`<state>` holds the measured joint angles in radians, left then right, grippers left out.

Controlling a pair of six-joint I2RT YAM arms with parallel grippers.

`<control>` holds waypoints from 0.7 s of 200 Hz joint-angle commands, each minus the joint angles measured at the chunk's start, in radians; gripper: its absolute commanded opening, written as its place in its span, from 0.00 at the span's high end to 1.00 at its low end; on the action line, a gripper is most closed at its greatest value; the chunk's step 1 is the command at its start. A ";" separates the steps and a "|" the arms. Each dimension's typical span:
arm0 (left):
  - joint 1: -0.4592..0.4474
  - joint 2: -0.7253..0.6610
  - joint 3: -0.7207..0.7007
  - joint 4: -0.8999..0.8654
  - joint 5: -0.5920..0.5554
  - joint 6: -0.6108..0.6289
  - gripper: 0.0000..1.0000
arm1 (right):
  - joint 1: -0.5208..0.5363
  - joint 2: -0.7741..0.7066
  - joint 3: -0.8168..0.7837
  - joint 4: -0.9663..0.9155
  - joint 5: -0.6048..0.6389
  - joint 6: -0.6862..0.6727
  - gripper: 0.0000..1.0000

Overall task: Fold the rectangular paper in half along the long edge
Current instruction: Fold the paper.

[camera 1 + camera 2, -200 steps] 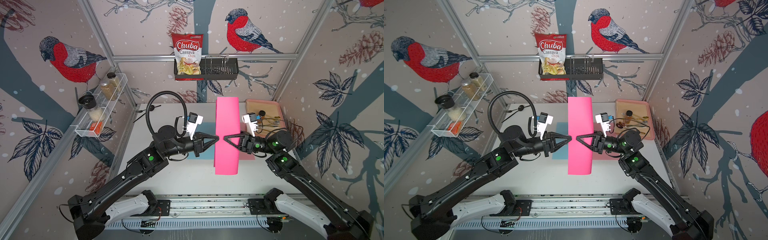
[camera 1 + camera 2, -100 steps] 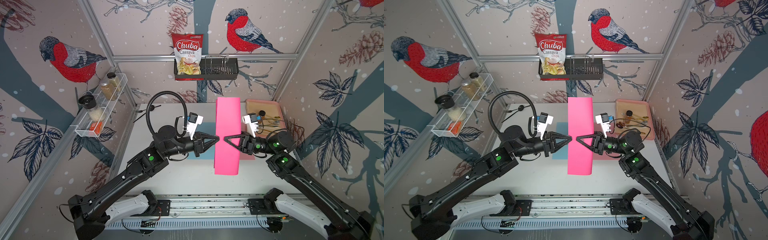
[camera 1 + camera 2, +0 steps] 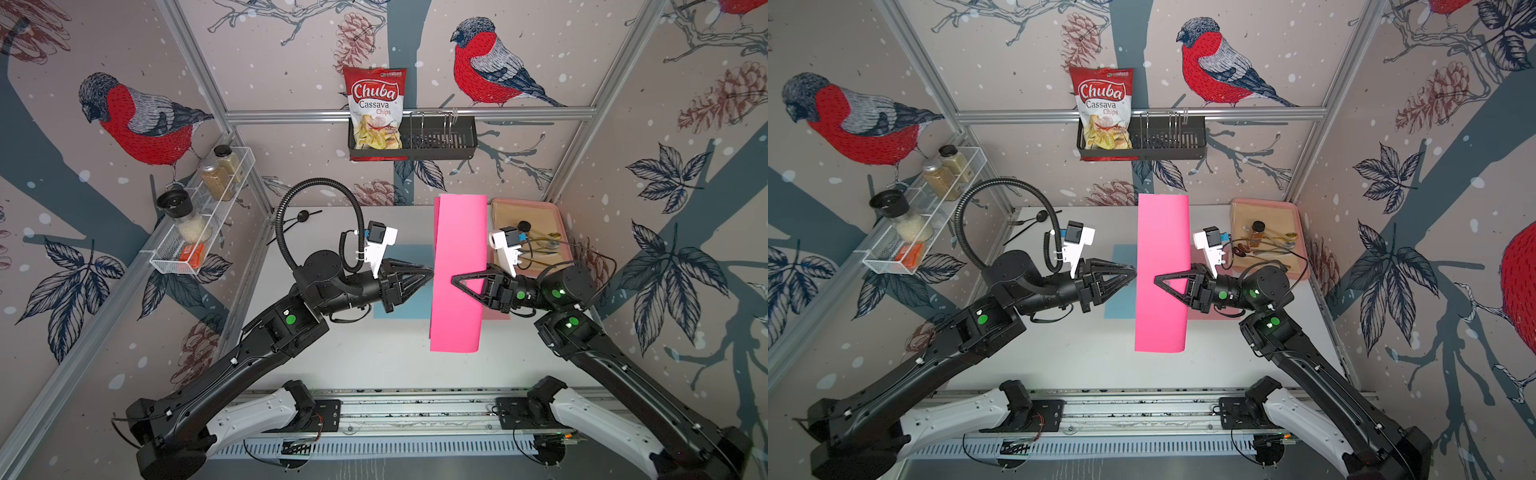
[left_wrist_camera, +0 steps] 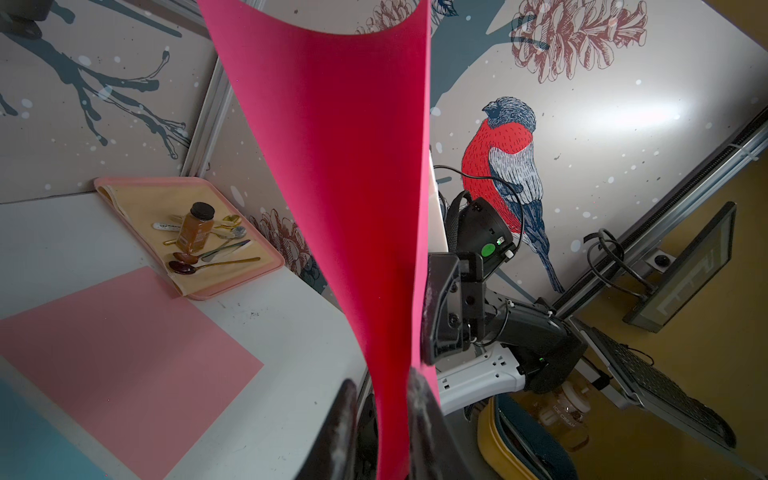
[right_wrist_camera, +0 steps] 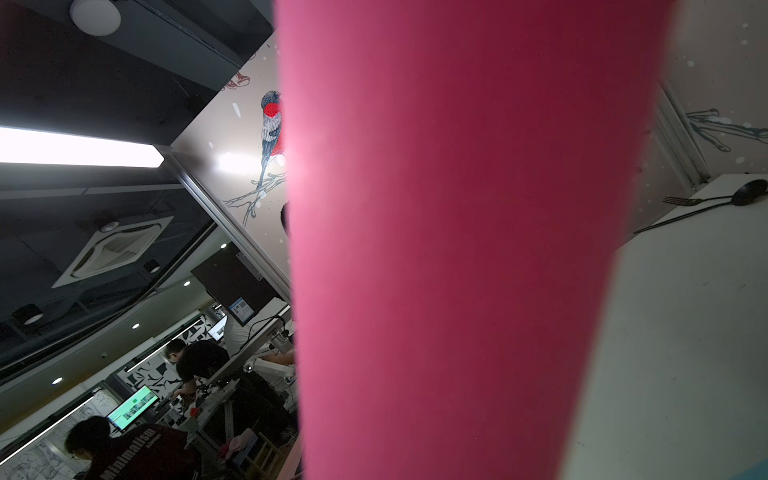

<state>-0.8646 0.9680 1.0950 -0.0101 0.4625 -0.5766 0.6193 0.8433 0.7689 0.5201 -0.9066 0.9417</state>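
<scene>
Straddling pink paper (image 4: 353, 208) loosely: left gripper (image 4: 381, 376)

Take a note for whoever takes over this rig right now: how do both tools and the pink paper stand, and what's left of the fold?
Left tool: jaws parted, the pink paper's near long edge between them, a gap on one side.
Right tool: reaches across the opposite edge; grip unclear.
Paper: held aloft above the table, bowed lengthwise, no sharp crease visible.
Done: lifted and bent.
Left: match the long edges, lay it down, press the crease.
</scene>
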 commanded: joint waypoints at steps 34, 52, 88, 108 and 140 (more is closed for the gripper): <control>-0.001 -0.011 -0.008 0.010 -0.014 0.009 0.74 | 0.001 0.002 -0.014 0.127 -0.045 0.053 0.76; -0.001 -0.020 -0.002 -0.002 -0.026 0.016 0.73 | 0.002 0.001 -0.022 0.170 -0.061 0.079 0.76; 0.000 -0.022 0.003 -0.004 -0.024 0.016 0.73 | 0.002 0.003 -0.026 0.196 -0.071 0.093 0.76; -0.001 -0.015 -0.003 0.010 -0.011 0.009 0.72 | 0.008 0.009 -0.026 0.205 -0.069 0.095 0.76; -0.001 -0.011 -0.003 0.021 0.009 -0.009 0.72 | 0.011 0.015 -0.026 0.202 -0.065 0.089 0.76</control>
<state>-0.8646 0.9588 1.0908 -0.0277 0.4454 -0.5732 0.6277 0.8555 0.7418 0.6788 -0.9623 1.0233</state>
